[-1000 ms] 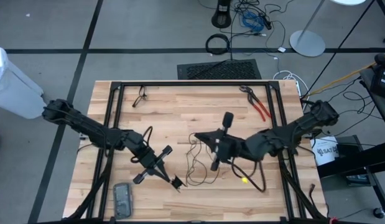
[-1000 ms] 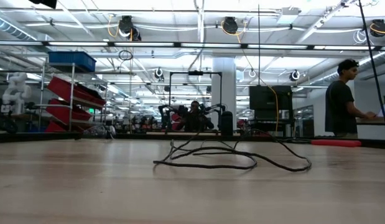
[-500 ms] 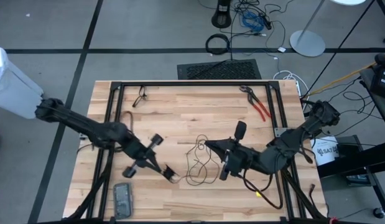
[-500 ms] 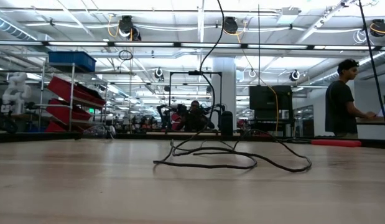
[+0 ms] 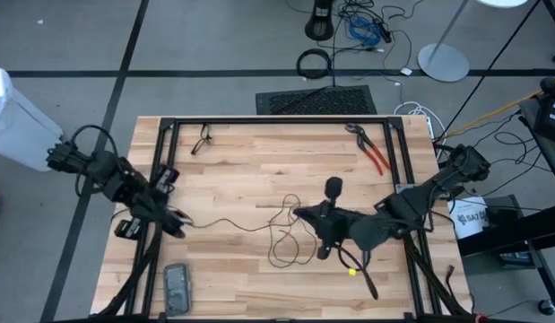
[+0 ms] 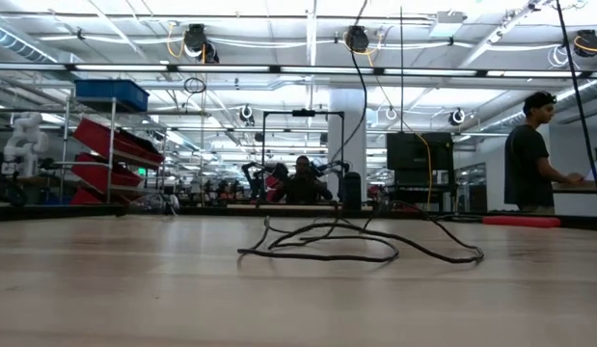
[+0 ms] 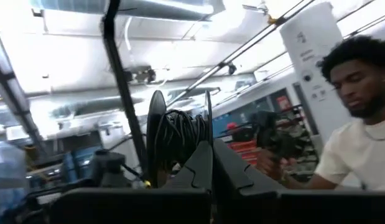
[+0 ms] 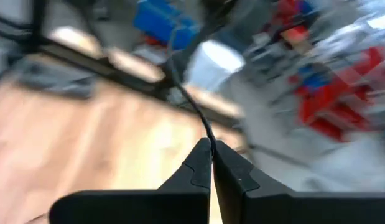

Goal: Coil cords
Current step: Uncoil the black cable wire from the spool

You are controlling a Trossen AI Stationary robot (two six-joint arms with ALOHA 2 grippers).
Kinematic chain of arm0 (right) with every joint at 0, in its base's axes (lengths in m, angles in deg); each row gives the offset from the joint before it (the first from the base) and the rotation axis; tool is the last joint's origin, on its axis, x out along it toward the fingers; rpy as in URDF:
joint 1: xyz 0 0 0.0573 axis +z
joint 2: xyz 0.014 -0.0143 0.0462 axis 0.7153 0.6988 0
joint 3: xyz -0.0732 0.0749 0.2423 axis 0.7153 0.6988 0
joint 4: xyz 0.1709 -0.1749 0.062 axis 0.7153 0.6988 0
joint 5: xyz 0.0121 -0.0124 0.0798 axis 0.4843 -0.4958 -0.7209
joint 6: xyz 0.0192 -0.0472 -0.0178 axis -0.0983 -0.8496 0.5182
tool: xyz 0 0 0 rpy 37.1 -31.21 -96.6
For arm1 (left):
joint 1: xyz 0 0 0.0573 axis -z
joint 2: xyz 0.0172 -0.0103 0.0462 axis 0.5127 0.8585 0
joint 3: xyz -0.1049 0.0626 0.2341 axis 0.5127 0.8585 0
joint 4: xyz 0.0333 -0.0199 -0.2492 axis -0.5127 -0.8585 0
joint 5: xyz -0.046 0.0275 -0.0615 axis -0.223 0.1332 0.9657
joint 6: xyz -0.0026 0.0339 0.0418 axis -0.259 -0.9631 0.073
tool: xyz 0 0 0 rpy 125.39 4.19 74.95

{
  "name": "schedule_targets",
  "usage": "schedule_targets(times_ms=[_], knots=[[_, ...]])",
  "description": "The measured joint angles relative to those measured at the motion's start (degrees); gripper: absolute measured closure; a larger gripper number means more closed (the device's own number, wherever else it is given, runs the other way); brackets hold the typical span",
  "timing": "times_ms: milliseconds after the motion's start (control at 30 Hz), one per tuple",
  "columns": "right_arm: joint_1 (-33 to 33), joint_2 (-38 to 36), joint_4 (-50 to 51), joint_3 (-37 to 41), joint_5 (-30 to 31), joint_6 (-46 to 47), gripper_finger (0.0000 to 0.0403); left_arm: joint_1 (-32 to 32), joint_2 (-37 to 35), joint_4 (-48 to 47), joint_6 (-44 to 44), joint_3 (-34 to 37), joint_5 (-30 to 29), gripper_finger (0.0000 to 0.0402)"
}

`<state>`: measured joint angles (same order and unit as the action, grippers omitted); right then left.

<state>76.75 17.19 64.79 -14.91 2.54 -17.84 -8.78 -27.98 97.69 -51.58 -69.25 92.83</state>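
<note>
thin black bendy cord (image 5: 286,235): loose loops on the wooden table (image 5: 259,170), right beside the right gripper (image 5: 299,213) | one long strand runs sideways from the loops to the left gripper (image 5: 176,222) | right gripper pinches cord, fingers closed | left gripper closed, seems to hold the cord's far end | right arm is nearer the loops

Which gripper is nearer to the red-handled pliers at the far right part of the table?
Right. The right gripper is mid-table, diagonally below the pliers in the high view; the left gripper is near the table's left edge, much farther off.
</note>
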Motion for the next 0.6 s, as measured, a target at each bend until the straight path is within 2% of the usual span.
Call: schedule_targets(times_ms=[100,167,367,500,600], knots=[[-2.7,0.9,4.8,0.0,-10.0,5.9,0.0403,0.0,-2.2,-2.1,-1.1,0.0,-1.7,0.0401],[-4.4,2.3,7.3,0.0,-13.8,9.3,0.0403,0.0,-3.5,-3.0,-1.5,0.0,-1.9,0.0401],[-7.8,8.0,10.6,0.0,-15.5,15.7,0.04,0.0,-5.9,-3.7,-3.0,-0.1,-2.0,0.0401],[-9.2,11.2,13.1,0.0,-22.3,17.0,0.0391,0.0,-6.0,-5.0,-4.2,-0.1,-3.0,0.0401],[-9.4,12.5,14.1,0.0,-24.9,18.9,0.0382,0.0,-6.0,-5.0,-4.4,-0.1,-3.2,0.0401]])
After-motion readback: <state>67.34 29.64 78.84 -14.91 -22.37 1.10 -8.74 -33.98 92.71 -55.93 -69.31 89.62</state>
